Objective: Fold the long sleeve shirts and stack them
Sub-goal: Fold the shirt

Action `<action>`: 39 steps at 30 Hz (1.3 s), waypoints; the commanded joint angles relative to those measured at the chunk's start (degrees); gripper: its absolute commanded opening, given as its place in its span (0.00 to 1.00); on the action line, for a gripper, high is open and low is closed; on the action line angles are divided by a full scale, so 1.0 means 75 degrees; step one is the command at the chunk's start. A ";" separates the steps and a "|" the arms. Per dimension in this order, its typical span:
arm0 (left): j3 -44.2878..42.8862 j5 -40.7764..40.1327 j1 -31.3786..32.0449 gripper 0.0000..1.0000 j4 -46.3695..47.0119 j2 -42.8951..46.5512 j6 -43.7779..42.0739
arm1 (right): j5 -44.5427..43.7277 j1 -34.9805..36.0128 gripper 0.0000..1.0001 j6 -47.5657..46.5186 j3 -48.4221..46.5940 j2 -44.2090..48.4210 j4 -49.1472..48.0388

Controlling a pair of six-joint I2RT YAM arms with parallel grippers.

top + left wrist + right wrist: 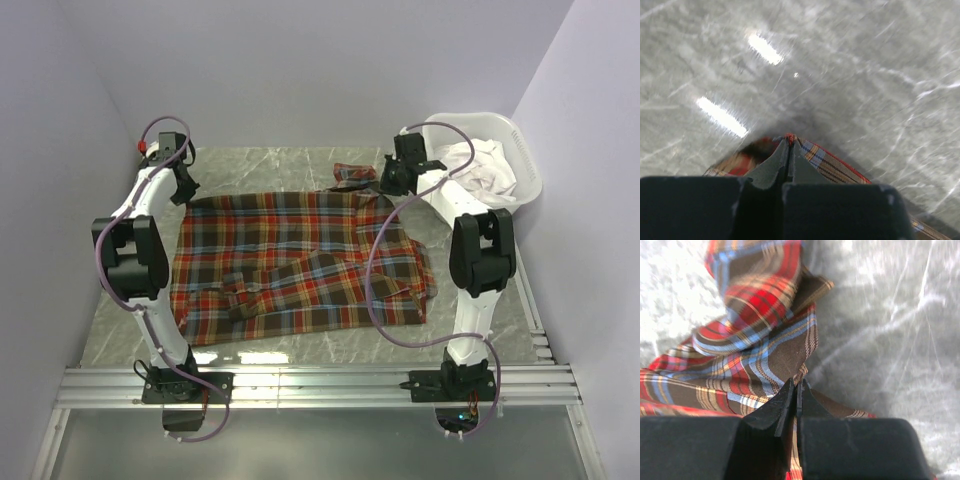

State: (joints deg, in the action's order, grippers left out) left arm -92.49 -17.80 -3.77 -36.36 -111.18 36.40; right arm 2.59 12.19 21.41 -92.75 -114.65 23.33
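A plaid shirt (300,260) of thin woven cloth, checked in red, orange, teal and dark brown, is spread across the middle of the surface (300,350), which is patterned like grey veined marble and gives off glossy light streaks. The shirt's body is laid mostly flat in a rough rectangle, with rumpled folds along its near half and a bunched piece raised at the far edge.

The left end effector (185,190) is closed at the shirt's far left corner. In the left wrist view a small red tip of cloth is pinched between its dark, wedge-shaped fingers (775,170).

The right end effector (392,180) is closed on the shirt's far right part, where a fold of plaid is gripped between its matte black fingers (770,412).

A white, smooth-walled basket (520,150) holding crumpled white cloth (480,165) is set at the far right corner.
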 commanded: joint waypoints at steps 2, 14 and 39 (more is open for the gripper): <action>0.0577 -0.0088 -0.0036 0.00 0.0348 0.0736 0.0220 | -0.0217 -0.0113 0.01 0.0133 0.0694 0.0720 -0.0474; 0.2147 -0.0169 -0.0036 0.00 0.0617 0.2224 0.0572 | -0.0111 -0.0090 0.00 0.0707 0.2522 0.2102 -0.1071; 0.5208 -0.0053 -0.0095 0.36 0.1052 0.3843 0.1744 | -0.0531 0.0531 0.48 0.0791 0.4739 0.3473 -0.1424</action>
State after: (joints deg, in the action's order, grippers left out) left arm -52.10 -18.28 -4.12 -29.02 -84.36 48.07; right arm 1.48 15.25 28.71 -55.77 -92.09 13.15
